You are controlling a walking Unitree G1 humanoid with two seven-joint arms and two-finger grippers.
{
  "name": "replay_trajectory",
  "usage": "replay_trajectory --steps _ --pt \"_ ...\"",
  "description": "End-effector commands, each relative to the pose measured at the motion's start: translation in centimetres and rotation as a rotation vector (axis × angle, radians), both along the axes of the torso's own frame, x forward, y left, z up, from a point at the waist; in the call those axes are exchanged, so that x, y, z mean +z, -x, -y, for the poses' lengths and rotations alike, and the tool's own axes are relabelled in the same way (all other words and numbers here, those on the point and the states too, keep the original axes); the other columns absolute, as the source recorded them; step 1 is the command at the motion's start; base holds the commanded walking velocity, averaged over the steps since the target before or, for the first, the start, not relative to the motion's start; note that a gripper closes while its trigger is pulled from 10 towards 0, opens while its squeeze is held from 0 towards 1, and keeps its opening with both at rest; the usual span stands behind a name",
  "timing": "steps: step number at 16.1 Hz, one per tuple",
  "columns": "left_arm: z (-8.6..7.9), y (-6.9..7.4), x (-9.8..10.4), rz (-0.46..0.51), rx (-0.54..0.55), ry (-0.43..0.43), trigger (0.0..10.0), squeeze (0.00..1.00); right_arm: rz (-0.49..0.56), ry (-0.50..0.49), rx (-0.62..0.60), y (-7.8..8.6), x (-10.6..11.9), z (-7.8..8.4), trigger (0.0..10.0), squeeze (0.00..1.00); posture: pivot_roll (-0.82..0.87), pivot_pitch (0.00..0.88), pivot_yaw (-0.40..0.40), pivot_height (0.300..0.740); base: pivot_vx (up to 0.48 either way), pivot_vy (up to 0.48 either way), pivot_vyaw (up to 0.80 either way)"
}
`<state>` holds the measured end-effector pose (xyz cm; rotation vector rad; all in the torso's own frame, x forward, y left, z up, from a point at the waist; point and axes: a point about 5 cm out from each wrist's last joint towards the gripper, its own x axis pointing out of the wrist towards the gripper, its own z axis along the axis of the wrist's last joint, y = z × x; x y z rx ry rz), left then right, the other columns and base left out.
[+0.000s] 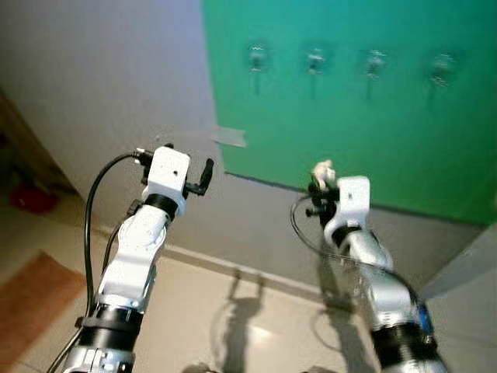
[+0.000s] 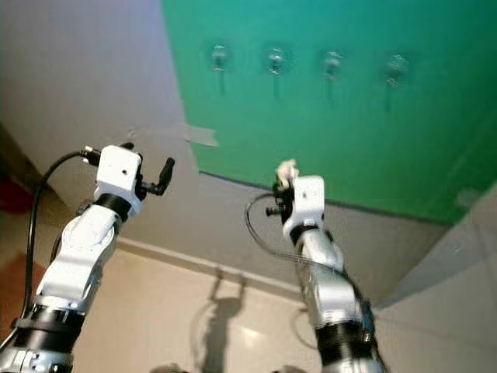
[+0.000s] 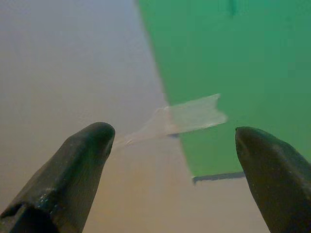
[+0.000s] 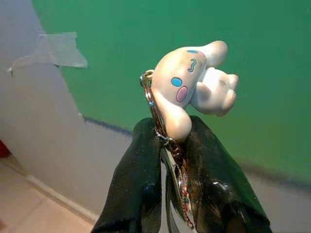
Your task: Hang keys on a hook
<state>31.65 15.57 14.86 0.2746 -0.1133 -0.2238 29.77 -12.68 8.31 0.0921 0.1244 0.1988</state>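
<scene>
Now my right gripper [image 4: 177, 145] is clamped on the keys [image 4: 172, 141], ring up for catching, below the hooks [image 1: 314, 61]; left gripper [image 3: 175, 165] gapes idle.

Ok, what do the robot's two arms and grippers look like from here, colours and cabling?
Both arms are silver with black bands near the elbows and white box-shaped wrist housings. The left gripper and right gripper each have two long black fingers. A black cable loops along the left arm, and a thinner one beside the right.
</scene>
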Motion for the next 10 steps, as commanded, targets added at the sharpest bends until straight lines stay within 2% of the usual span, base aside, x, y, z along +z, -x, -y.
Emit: replay_trajectory --steps 1,4,6,8,10 --pt "-0.1 -0.1 0.4 0.011 -0.036 0.009 10.0 0.0 0.046 -0.039 -0.014 0.1 1.1 -0.4 10.0 0.0 -0.02 0.0 0.111 0.74 0.0 0.0 0.0" --pt "0.6 0.3 0.2 -0.009 -0.119 0.022 10.0 0.0 0.101 -0.029 -0.065 0.2 1.8 0.2 10.0 0.0 -0.01 0.0 0.117 0.74 0.182 0.0 0.0" --pt "0.2 0.5 -0.1 -0.02 -0.105 0.052 10.0 0.0 0.142 -0.044 -0.045 -0.3 3.2 -0.1 10.0 0.0 -0.01 0.0 0.106 0.74 0.307 0.0 0.78" --pt "-0.2 0.8 -0.8 -0.036 -0.084 0.06 10.0 0.0 0.185 -0.017 -0.029 -1.0 4.3 -0.2 10.0 0.0 0.01 0.0 0.063 0.74 0.313 0.0 0.78" --pt "-0.2 0.9 -0.8 -0.038 -0.08 0.063 10.0 0.0 0.21 -0.017 -0.037 -1.5 4.9 0.0 10.0 0.0 0.02 0.0 0.041 0.74 0.311 0.0 0.0"
